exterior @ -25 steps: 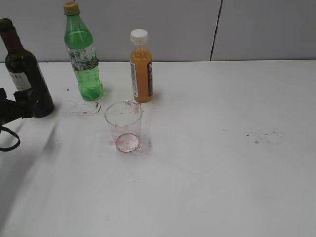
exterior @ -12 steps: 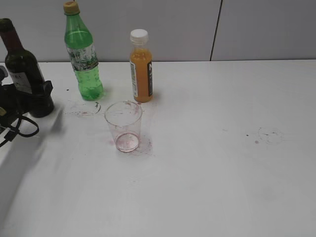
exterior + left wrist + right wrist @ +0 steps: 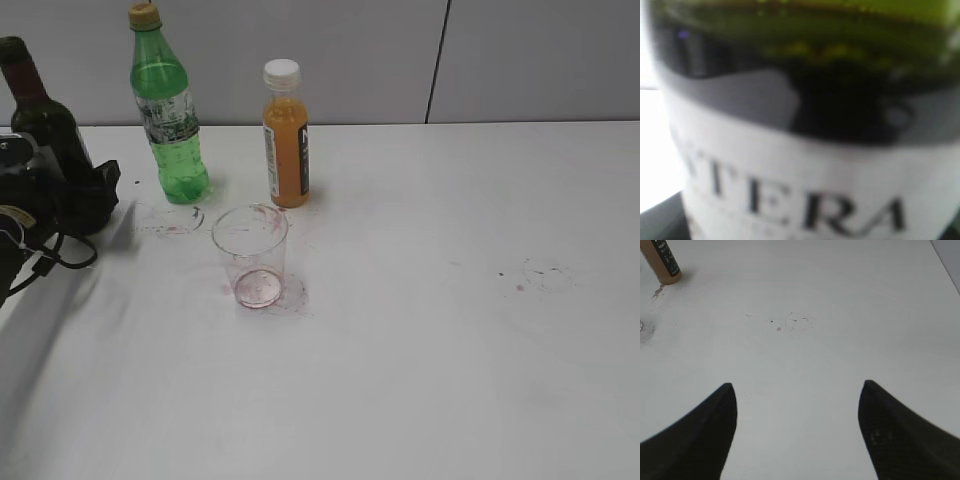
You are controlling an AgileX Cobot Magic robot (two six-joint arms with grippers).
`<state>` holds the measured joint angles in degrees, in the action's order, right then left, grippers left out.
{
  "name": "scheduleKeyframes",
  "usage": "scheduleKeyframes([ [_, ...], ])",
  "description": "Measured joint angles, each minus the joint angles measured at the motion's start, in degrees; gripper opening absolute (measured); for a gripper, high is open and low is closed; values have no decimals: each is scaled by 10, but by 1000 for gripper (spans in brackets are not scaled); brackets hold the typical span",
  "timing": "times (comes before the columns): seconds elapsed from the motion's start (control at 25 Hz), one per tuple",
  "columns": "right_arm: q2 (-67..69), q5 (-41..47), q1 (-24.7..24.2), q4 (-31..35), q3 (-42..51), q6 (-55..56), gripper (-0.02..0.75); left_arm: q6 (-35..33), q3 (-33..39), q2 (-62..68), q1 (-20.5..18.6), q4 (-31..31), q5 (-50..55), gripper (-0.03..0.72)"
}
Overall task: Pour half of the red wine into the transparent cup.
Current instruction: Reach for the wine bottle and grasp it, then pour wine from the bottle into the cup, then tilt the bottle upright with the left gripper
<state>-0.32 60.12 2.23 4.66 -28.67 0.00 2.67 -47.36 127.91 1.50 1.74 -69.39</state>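
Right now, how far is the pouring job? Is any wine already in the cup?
Nothing is poured: the transparent cup holds only reddish stains at its bottom. In hand: the left gripper, jaws wide, is around the wine bottle, whose label fills the left wrist view; no grip shows yet. The right gripper hangs open over bare table. Left: grasp, lift, pour half.

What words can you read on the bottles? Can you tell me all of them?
"TERA": big dark letters on the white label of the wine bottle, cut off at the left, so the word may be longer.
Green bottle label: too small to read.
Orange juice bottle label: too blurred to read.
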Motion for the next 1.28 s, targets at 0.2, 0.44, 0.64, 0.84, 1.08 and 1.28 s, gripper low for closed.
scheduleKeyframes([
  [0.2,0,0,0,0,0,0,571,0,-13,14,0,0,1,656],
  [0.44,0,0,0,0,0,0,571,0,-15,14,0,-1,1,554],
  [0.64,0,0,0,0,0,0,571,-1,-15,14,0,-1,1,554],
  [0.84,0,0,0,0,0,0,571,-2,-6,12,0,-12,-3,554],
  [1.08,0,0,0,0,0,0,571,-27,52,-37,4,-58,22,552],
  [1.28,0,0,0,0,0,0,571,-69,107,-104,16,-88,49,547],
])
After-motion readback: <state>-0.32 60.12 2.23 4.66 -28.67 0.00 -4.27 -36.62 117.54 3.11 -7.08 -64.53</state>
